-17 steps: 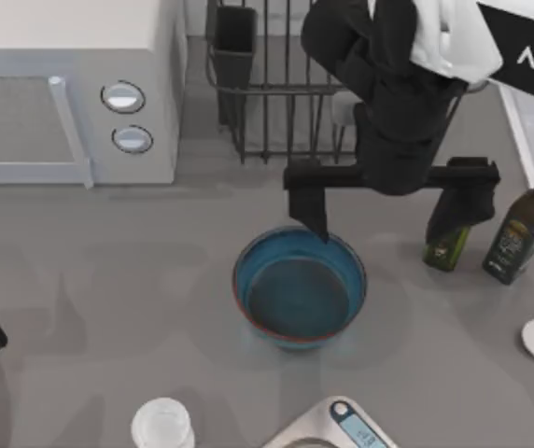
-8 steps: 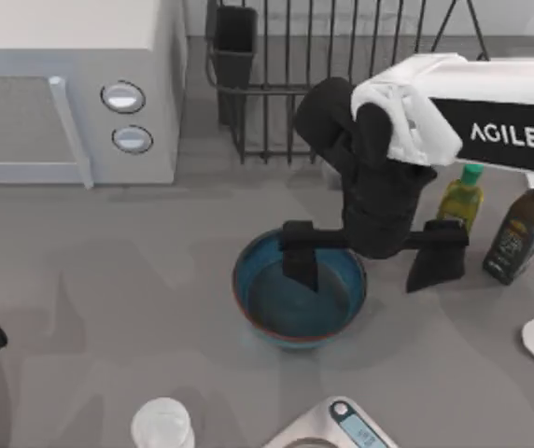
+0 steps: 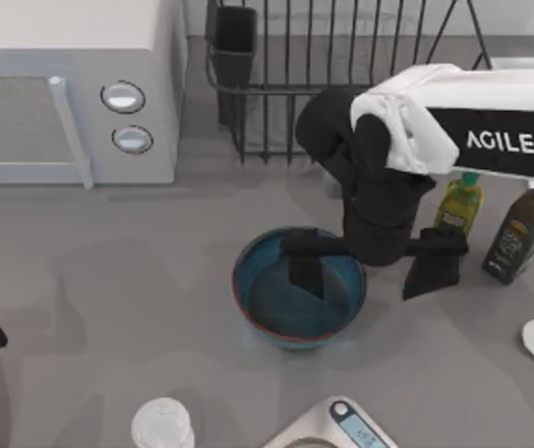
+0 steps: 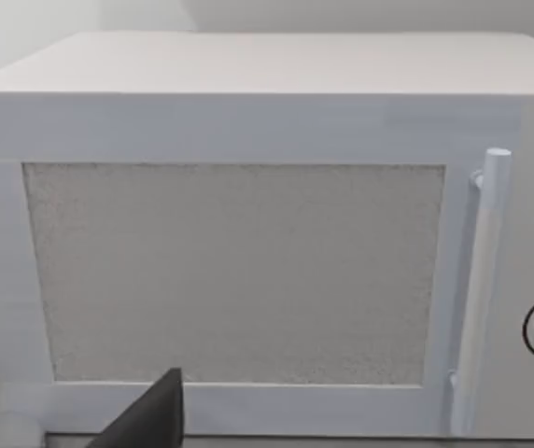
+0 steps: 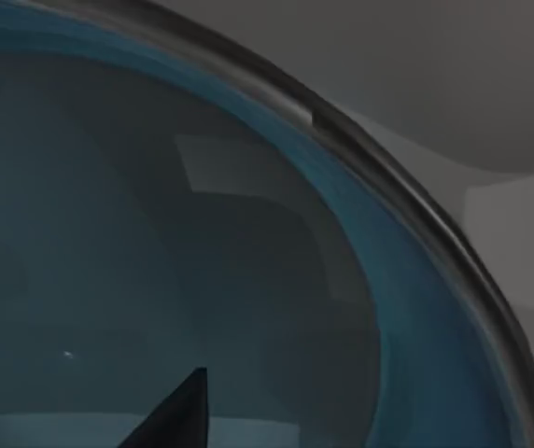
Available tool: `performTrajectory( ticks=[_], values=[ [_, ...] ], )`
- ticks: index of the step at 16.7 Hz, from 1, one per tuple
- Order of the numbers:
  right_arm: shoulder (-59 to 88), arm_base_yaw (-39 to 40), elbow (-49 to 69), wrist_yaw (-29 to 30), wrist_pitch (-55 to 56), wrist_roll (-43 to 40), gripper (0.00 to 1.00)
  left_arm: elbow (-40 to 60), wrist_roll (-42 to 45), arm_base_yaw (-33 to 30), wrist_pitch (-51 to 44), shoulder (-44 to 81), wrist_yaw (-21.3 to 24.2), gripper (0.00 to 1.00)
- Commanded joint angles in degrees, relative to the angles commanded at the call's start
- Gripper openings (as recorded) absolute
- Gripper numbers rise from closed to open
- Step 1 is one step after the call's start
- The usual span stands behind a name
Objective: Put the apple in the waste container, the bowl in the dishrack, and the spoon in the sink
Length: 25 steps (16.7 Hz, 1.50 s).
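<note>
From the top view, the right gripper [image 3: 372,264] is spread wide open right at the bowl [image 3: 299,288], one finger [image 3: 304,264] down inside it and the other hanging outside past the right side of the rim, so the rim sits between them. It's not clamped on anything. The bowl is around the middle of the table [image 3: 108,308], a bit toward the near edge. The dishrack [image 3: 332,79] is at the far edge, with its cutlery cup [image 3: 235,42] at the rack's left corner, just beside the microwave [image 3: 66,89]. Two bottles [image 3: 491,219] stand near the right edge.

The left wrist view just stares at the microwave door [image 4: 234,271], handle [image 4: 480,289] included.

The right wrist view is super close on the bowl's blue inside [image 5: 155,233] and curved rim [image 5: 416,215], with a dark fingertip [image 5: 181,415] poking in.
</note>
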<state>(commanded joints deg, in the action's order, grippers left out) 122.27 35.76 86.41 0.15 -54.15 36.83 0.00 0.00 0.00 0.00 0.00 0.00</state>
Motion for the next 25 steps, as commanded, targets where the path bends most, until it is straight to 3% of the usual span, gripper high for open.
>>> performTrajectory(
  ticks=[10, 20, 25],
  values=[
    [0.0, 0.0, 0.0, 0.0, 0.0, 0.0, 0.02, 0.0, 0.0, 0.0, 0.0, 0.0, 0.0, 1.0],
    [-0.17, 0.01, 0.17, 0.0, -0.21, 0.02, 0.0, 0.0, 0.0, 0.0, 0.0, 0.0, 0.0, 1.0],
    [-1.42, 0.28, 5.73, -0.09, -7.4, 0.08, 0.0, 0.0, 0.0, 0.0, 0.0, 0.0, 0.0, 1.0]
  ],
)
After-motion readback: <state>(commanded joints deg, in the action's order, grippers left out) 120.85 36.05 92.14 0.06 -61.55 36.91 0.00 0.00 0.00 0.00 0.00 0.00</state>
